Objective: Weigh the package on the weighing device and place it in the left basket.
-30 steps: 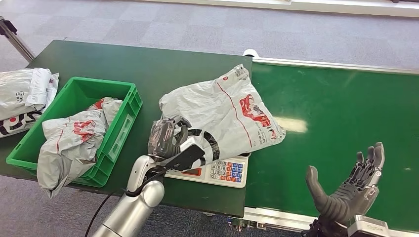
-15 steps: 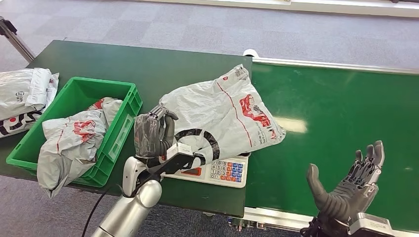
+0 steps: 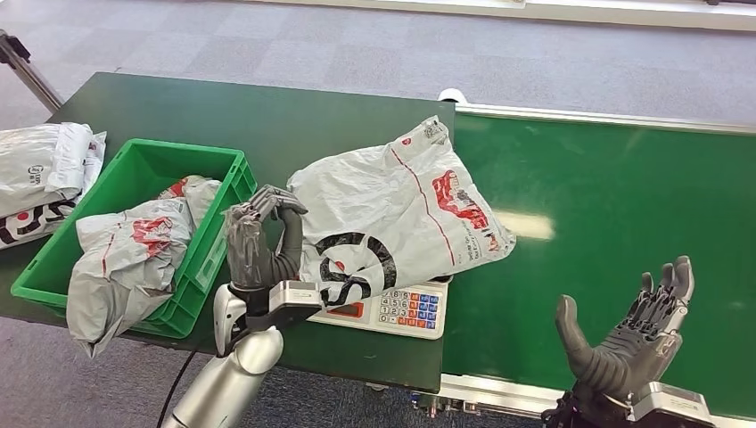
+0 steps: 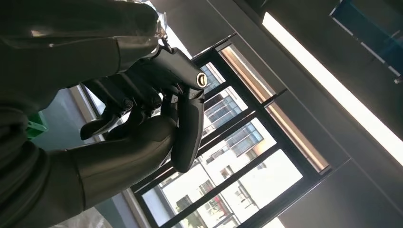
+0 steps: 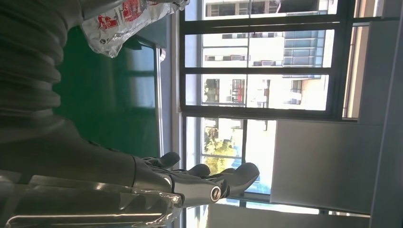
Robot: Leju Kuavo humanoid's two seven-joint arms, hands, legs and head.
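Note:
A grey plastic package (image 3: 401, 209) with red and black print lies on the white scale (image 3: 406, 310), whose keypad shows at the table's front edge. My left hand (image 3: 258, 241) stands upright just left of the package, between it and the green basket (image 3: 178, 147). Its fingers are bent, the thumb's tip meets them, and nothing is in it; the left wrist view shows the same hand (image 4: 142, 118) holding nothing. My right hand (image 3: 628, 334) is raised over the near edge of the belt, fingers spread and empty. The right wrist view shows that hand (image 5: 190, 183) and a corner of the package (image 5: 123, 16).
The basket holds a crumpled grey package (image 3: 134, 245) that spills over its front rim. More grey packages (image 3: 45, 174) lie at the table's far left. The green conveyor belt (image 3: 606, 205) runs to the right of the dark green table (image 3: 267, 116).
My left hand has swung up and to the left, from lying over the scale's front left corner to standing upright beside the package. The right hand has barely moved.

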